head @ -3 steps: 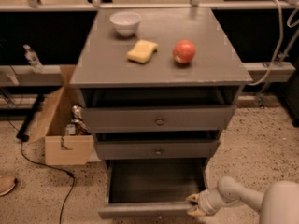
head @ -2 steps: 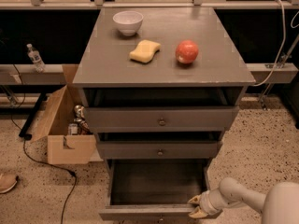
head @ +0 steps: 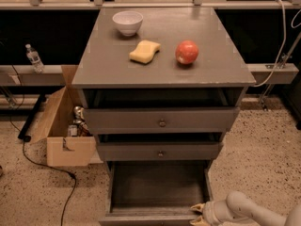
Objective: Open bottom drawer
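I see the flat grey bottom drawer (head: 157, 185) of the grey wooden cabinet (head: 221, 65) pulled well out toward me. My claw (head: 198, 214) sits at its front's right end, so the drawer lies to the left. I cannot tell if the claw is gripping.

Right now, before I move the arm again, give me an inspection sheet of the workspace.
Surface: grey cabinet top, holding a white bowl, a yellow sponge and a red apple.
Job's things: bottom drawer pulled well out, grey inside showing; middle drawer and top drawer slightly ajar.
Clutter: cardboard box with odds and ends on the floor left of the cabinet; plastic bottle on the left ledge.
Claw: low, at the bottom drawer's front right corner.
Cables: black cable across the floor at left; pale cable hanging at right.
Surroundings: speckled floor.
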`<state>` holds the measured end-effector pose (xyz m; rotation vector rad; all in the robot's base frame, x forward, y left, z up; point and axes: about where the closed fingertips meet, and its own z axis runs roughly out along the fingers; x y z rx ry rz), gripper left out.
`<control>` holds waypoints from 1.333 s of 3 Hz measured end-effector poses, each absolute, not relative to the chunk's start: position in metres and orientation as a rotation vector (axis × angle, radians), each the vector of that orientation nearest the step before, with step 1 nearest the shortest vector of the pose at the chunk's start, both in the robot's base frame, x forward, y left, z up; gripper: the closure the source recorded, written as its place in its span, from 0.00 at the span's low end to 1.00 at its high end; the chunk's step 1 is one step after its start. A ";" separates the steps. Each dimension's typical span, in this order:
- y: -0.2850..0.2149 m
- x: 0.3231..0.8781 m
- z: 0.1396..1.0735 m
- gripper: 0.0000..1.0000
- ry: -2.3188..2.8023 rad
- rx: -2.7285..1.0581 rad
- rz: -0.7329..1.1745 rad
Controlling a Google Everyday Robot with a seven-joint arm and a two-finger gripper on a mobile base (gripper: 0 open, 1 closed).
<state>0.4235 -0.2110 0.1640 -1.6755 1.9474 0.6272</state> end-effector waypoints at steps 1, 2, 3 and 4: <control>-0.211 0.423 0.164 0.51 1.947 -1.675 0.628; -0.211 0.423 0.164 0.28 1.947 -1.676 0.628; -0.215 0.430 0.178 0.05 1.941 -1.722 0.652; -0.231 0.441 0.213 0.00 1.950 -1.761 0.618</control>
